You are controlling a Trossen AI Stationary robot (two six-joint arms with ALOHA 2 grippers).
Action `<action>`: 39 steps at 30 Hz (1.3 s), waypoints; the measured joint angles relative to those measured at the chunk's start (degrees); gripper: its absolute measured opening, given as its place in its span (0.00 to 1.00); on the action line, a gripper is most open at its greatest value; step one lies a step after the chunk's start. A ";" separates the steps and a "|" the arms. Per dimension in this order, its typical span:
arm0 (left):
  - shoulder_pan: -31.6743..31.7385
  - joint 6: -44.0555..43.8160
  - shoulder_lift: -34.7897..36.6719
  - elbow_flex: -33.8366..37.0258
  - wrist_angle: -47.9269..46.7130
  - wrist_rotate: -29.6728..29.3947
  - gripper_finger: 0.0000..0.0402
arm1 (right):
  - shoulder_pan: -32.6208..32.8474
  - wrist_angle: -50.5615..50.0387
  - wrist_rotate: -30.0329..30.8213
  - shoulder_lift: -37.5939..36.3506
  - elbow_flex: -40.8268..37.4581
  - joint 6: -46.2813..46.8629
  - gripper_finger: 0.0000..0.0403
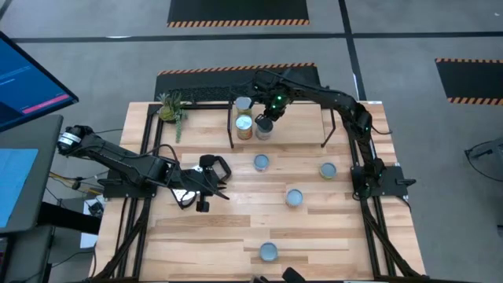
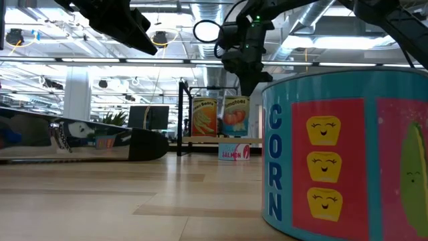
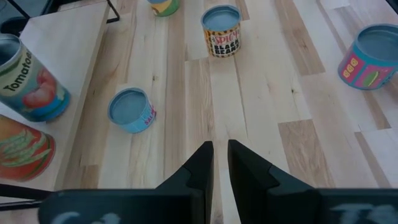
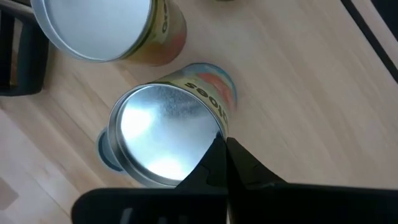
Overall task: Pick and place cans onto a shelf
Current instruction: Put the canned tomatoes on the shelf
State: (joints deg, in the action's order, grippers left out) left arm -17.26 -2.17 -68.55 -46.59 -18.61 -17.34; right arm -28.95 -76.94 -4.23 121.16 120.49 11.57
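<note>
The shelf stands at the table's far side on thin black legs. Three cans stand on its left part: one at the back, a yellow-labelled can and a tomato can, which also shows in the low view. My right gripper is shut just over the tomato can's top rim. My left gripper is shut and empty above the table's left middle. Several cans stand on the tabletop: a salmon can, a black-beans can and a corn can. My right gripper points down at the edge of the tomato can's top, its shut fingers over the rim. I cannot tell whether they touch it. The can stands upright on the shelf.
A small green plant stands at the far left corner of the table. A flat dark and silvery thing lies at the left in the low view. Bare wood lies between the loose cans and on the shelf's right half.
</note>
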 joint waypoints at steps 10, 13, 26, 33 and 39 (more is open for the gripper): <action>0.00 0.00 0.00 0.00 -0.02 0.00 0.10 | 0.00 0.84 0.22 0.00 0.04 0.00 0.13; 0.00 0.00 0.00 0.00 -0.04 0.00 0.10 | 0.00 0.95 0.23 0.00 0.04 0.01 0.16; -0.02 -0.07 0.00 0.00 -0.50 0.01 0.10 | -0.33 0.35 4.41 -0.48 0.24 -2.01 0.18; -0.02 -0.66 0.00 0.00 -1.77 0.02 0.10 | 0.36 -7.16 5.97 -0.55 3.63 -2.02 0.18; -0.02 -1.04 0.02 0.00 -1.75 0.02 0.10 | 2.61 -13.01 11.60 -1.11 8.65 -0.93 0.18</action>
State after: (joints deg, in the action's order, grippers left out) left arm -17.28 -3.21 -68.53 -46.59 -20.36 -17.32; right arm -26.34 -89.95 7.37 120.05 129.14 10.64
